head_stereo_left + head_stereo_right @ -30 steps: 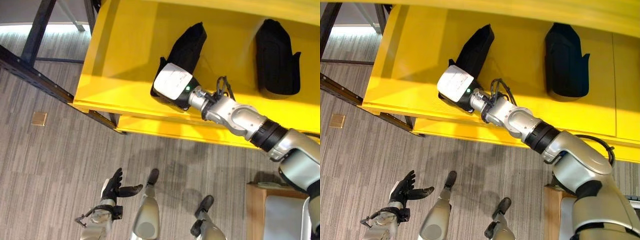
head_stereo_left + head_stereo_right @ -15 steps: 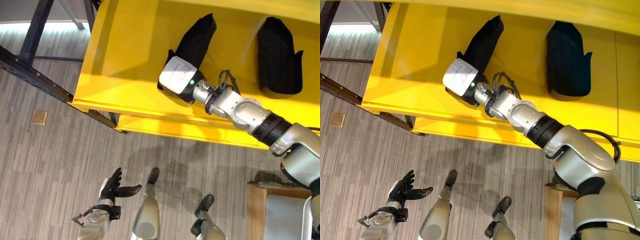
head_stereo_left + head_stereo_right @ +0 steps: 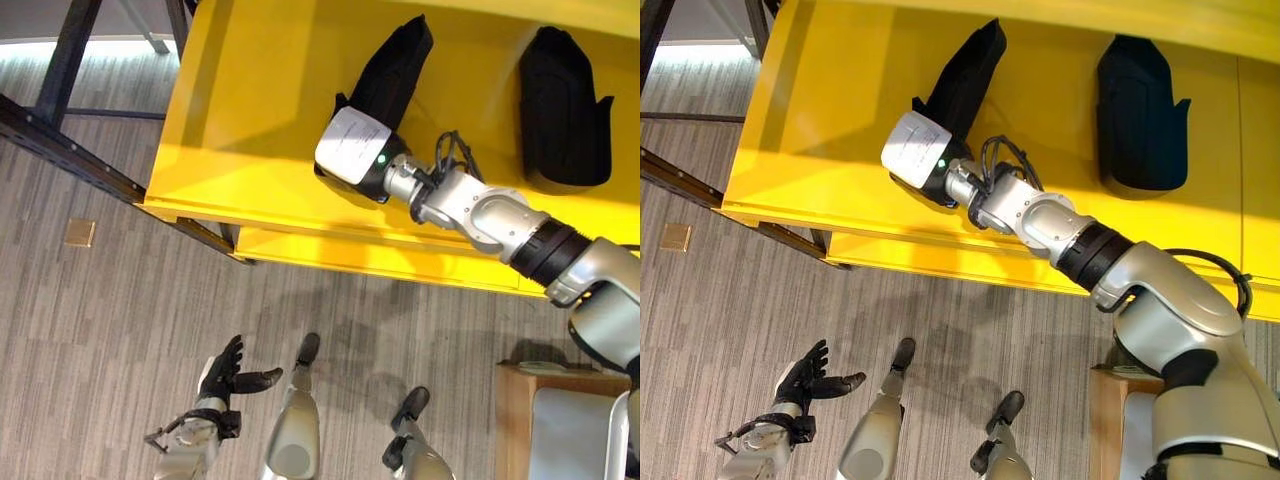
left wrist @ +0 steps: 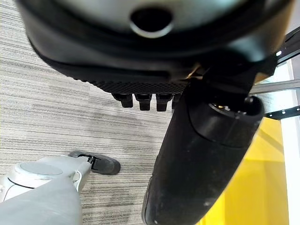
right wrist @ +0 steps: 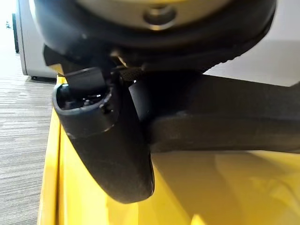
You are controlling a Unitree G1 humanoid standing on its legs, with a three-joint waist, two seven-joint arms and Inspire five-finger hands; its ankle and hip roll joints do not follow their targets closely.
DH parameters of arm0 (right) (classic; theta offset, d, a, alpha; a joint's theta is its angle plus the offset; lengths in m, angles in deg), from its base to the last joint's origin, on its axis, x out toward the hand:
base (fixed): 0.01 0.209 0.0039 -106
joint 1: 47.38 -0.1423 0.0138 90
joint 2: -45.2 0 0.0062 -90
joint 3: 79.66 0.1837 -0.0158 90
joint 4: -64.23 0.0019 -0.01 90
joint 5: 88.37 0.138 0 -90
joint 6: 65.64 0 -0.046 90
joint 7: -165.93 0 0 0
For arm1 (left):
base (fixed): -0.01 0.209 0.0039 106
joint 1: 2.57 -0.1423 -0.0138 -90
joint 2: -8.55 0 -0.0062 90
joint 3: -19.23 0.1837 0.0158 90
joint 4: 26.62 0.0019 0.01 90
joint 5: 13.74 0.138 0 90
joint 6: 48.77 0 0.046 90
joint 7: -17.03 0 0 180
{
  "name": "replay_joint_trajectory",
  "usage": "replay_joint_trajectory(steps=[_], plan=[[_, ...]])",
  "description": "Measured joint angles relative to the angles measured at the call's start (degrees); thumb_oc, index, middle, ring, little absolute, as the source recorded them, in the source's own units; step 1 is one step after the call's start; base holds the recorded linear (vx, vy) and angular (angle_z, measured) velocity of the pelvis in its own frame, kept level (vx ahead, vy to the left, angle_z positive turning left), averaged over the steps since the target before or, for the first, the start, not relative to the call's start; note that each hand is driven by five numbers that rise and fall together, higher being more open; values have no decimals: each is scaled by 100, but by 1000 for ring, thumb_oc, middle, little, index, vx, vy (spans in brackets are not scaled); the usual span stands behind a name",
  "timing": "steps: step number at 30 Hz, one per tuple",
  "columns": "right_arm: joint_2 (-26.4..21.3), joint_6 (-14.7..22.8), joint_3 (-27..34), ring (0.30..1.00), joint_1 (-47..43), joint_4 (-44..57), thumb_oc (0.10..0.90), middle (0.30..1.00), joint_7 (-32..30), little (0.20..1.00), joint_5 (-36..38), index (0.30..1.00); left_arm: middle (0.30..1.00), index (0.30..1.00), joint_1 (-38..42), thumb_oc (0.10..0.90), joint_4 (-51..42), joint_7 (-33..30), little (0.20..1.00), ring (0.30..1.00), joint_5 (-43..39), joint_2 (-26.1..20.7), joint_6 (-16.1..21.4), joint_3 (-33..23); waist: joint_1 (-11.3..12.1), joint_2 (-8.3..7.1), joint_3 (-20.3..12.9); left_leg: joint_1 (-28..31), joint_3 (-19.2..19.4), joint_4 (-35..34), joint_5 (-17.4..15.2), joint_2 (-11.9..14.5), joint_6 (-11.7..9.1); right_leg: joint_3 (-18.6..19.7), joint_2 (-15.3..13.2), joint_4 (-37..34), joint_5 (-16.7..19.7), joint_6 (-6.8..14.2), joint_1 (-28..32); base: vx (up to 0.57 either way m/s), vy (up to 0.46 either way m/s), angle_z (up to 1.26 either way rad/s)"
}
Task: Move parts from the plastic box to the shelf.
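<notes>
While the right hand (image 3: 352, 160) reaches onto the yellow shelf (image 3: 260, 120) against the near end of a black part (image 3: 392, 72), grip closed on it, placing looks underway; next, withdrawing without tipping it; left hand (image 3: 222, 372) hangs low, fingers relaxed.

Two black parts are seen on the yellow shelf (image 3: 250, 150). The left part (image 3: 392, 70) is long and tapered; it is laid slantwise, its narrow end turned toward the shelf's back and its wider end toward the front edge, where it is met by the right hand (image 3: 352, 160). The right part (image 3: 562, 105) is broader and rounded, with a small tab on one side, and lies well apart toward the shelf's right.
</notes>
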Motion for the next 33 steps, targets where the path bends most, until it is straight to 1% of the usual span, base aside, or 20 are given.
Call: replay_joint_trajectory(steps=[7,8,11,12,13,29,33], plan=[[5,21,-139,300,-60,182,400,300,85,300,-19,300,1000,1000,1,900,-5,1,1000,1000,-1,0,0,-10,16,9,-5,-12,-23,0,2,-2,0,-20,1,0,0,0,3,0,0,0],[6,45,-233,300,-129,244,400,300,124,300,-100,300,1000,1000,1,900,-4,1,1000,1000,0,0,0,-11,16,13,-7,-19,-37,0,6,-2,-7,-30,5,0,0,0,4,0,0,0],[19,159,-249,300,-161,300,400,300,154,300,-226,300,1000,1000,1,900,-47,1,1000,1000,1,0,0,-24,45,17,-9,-38,-60,1,16,-5,-10,-46,5,0,-1,0,5,-4,16,5],[23,182,-249,640,-161,304,643,640,154,640,-228,640,1000,1000,2,900,-58,1,1000,1000,1,0,0,-34,55,17,-9,-45,-68,1,21,-9,-7,-45,3,0,-1,0,2,-11,13,4],[22,200,-249,1000,-158,305,900,1000,154,1000,-229,1000,1000,1000,1,900,-61,1,1000,1000,1,0,0,-51,59,17,-9,-50,-84,1,25,-11,-7,-42,2,0,-1,0,3,-11,11,5],[-68,351,-429,1000,-153,492,900,1000,275,1000,-199,1000,1000,1000,-10,900,-69,9,1000,1000,4,0,-1,-62,3,18,-10,-54,-69,1,43,-6,-6,-9,6,0,15,0,-15,-1,0,0],[-306,352,-445,1000,-153,591,900,1000,279,1000,-197,1000,1000,1000,-10,900,-75,14,1000,1000,4,0,-1,-62,0,18,-10,-51,-42,1,50,-7,1,12,0,1,28,5,-21,0,0,0]])
